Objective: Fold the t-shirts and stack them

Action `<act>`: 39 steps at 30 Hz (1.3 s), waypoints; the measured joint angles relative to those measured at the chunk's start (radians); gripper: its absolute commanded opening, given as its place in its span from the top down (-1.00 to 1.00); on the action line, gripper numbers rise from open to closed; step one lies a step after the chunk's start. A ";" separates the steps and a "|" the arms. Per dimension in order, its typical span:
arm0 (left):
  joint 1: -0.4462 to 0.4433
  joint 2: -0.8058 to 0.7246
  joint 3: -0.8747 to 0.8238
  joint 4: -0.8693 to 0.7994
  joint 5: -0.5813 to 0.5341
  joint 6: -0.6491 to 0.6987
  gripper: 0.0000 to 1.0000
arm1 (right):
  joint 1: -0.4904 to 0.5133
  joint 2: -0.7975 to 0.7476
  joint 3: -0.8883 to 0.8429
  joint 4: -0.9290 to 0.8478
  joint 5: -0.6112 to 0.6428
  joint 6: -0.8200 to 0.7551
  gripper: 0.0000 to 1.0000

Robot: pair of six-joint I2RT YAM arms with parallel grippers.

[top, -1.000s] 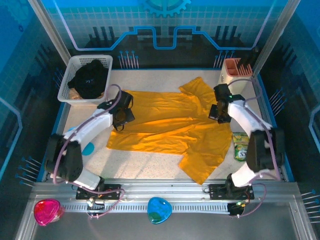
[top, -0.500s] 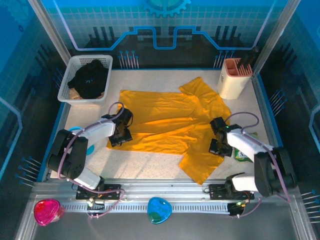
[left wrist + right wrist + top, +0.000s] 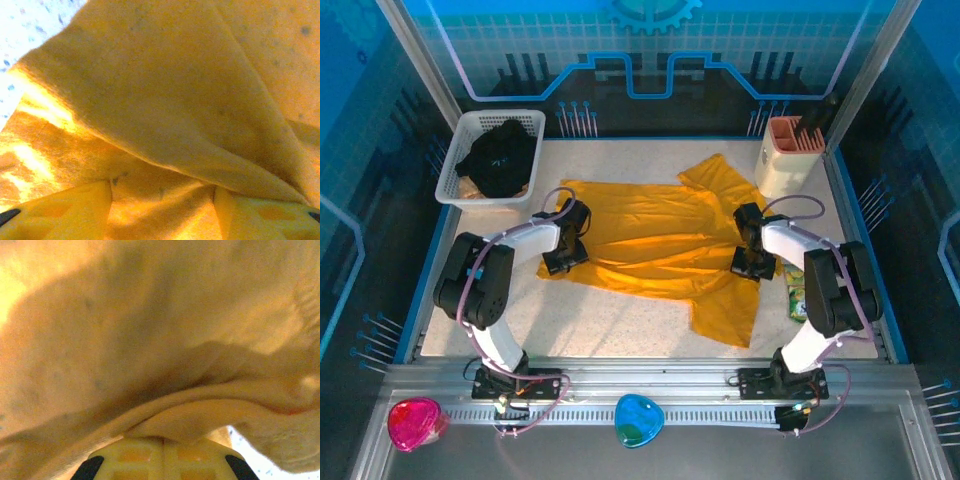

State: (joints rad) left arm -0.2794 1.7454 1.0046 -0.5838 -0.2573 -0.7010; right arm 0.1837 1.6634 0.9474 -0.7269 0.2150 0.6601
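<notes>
Speckled white table (image 3: 620,330) inside blue walls is what I work on, and on its middle lies the yellow t-shirt (image 3: 660,240). It is spread almost flat, and its long axis runs from the left edge of the table toward the right edge. The hem end is at the left. The two sleeves are at the right, one pointing to the far edge and one to the near edge. The left gripper (image 3: 563,262) sits on the hem end, at the corner nearer to me. In its wrist view the fingers (image 3: 55,215) stand about half apart with a thick raised fold of yellow cloth lying between them, so I judge it is not holding the shirt. The right gripper (image 3: 752,268) sits on the opposite end, between the two sleeves. Its fingers (image 3: 140,460) are pressed together, and a folded edge of the same cloth goes into them. Each arm is therefore nearer to its own end of the shirt, and the shirt stretches between the two tools. I think the next move must go across this axis, from the near edge toward the far edge, with both ends carried evenly so the cloth does not twist. I count two shirts. The black t-shirt (image 3: 500,155) lies crumpled in the white basket (image 3: 455,190) at the far left corner, well apart from both grippers. I count one basket and two grippers.
</notes>
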 measured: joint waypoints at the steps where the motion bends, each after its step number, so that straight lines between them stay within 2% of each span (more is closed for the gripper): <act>1: 0.006 0.004 0.005 0.001 0.000 0.002 -0.15 | -0.010 0.008 0.010 0.005 0.004 -0.005 1.00; 11: 0.027 0.017 0.025 0.005 -0.002 0.023 -0.15 | -0.084 0.039 0.051 0.038 0.012 -0.053 1.00; 16: 0.015 -0.039 0.032 -0.028 0.011 0.028 -0.32 | -0.079 -0.016 0.054 0.036 -0.036 -0.109 1.00; 20: -0.013 -0.142 0.129 -0.100 0.016 0.040 -0.41 | -0.060 -0.146 0.080 0.027 -0.096 -0.146 1.00; 23: -0.015 -0.151 0.256 -0.120 0.019 0.058 -0.40 | -0.058 -0.169 0.153 0.032 -0.146 -0.170 1.00; 26: -0.014 -0.080 0.377 -0.128 0.020 0.079 -0.33 | -0.058 -0.083 0.264 0.040 -0.200 -0.195 1.00; 31: -0.004 0.185 0.561 -0.122 0.059 0.104 -0.18 | -0.058 0.197 0.489 0.054 -0.236 -0.226 1.00; 35: 0.013 0.389 0.666 -0.118 0.090 0.106 -0.17 | -0.058 0.392 0.654 0.041 -0.242 -0.245 1.00; 39: 0.021 0.481 0.716 -0.132 0.089 0.106 -0.17 | -0.058 0.523 0.810 -0.003 -0.229 -0.254 1.00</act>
State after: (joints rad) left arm -0.2588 2.2261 1.7203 -0.7162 -0.1688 -0.5949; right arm 0.1253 2.1868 1.7576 -0.7300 -0.0135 0.4065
